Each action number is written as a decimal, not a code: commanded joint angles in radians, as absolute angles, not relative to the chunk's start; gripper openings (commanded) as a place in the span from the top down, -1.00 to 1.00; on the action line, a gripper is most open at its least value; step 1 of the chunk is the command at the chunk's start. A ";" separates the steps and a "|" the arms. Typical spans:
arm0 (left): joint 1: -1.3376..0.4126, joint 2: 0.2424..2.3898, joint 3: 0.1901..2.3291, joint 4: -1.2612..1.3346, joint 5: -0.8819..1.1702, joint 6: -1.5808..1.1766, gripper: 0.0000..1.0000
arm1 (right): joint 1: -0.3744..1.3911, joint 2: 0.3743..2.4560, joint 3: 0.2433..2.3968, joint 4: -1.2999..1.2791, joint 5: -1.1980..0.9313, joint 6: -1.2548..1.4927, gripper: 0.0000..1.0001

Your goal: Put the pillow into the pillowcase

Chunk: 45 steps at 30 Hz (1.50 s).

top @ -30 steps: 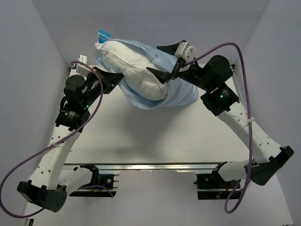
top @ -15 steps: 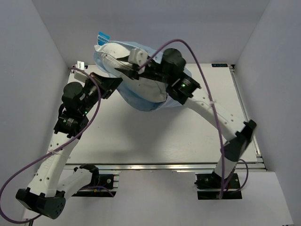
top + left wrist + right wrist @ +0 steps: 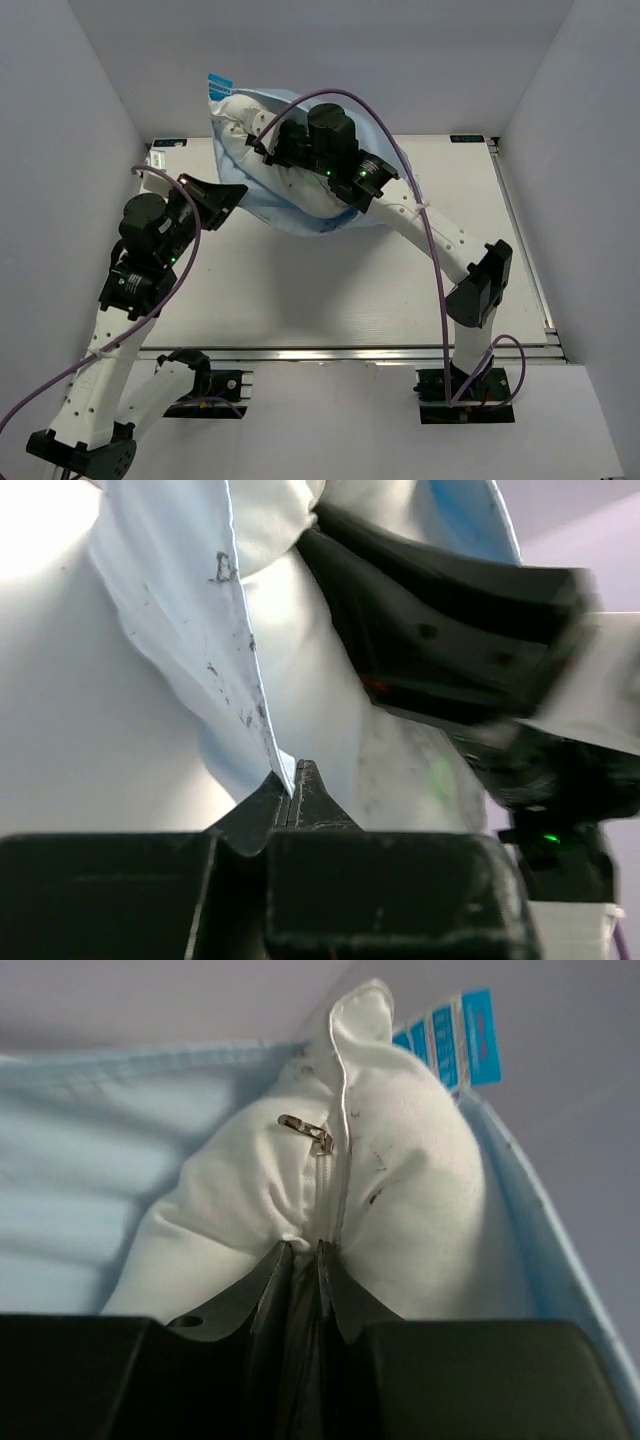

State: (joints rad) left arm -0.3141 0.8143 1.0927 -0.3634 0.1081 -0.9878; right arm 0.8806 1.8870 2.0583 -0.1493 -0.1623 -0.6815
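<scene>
At far table (image 3: pixel 300 300) edge, right arm (image 3: pixel 405 210) overlies pillow (image 3: pixel 400 1190), pillowcase (image 3: pixel 300 218); blue tag (image 3: pixel 219 82) nearby.

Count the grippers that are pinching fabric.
2. The left gripper clamps the pillowcase edge; the right gripper pinches the pillow at its zipper seam.

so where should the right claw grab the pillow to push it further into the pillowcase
Pinch the pillow by its zipper seam, coming from the open mouth of the pillowcase. That end sticks out bare and the seam forms a thin ridge; the right claw is pinching there.
</scene>
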 commanded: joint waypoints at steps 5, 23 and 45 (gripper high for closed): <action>-0.311 0.719 1.363 -0.411 0.040 -0.979 1.00 | 0.778 1.934 1.893 -0.311 0.060 -0.775 0.61; -0.313 0.664 1.512 -0.557 -0.077 -0.973 1.00 | 0.713 2.002 1.918 -0.446 0.080 -0.779 0.55; -0.311 0.854 0.933 -0.169 -0.002 -1.055 1.00 | 0.810 1.370 1.678 -0.114 -1.094 -0.192 -0.63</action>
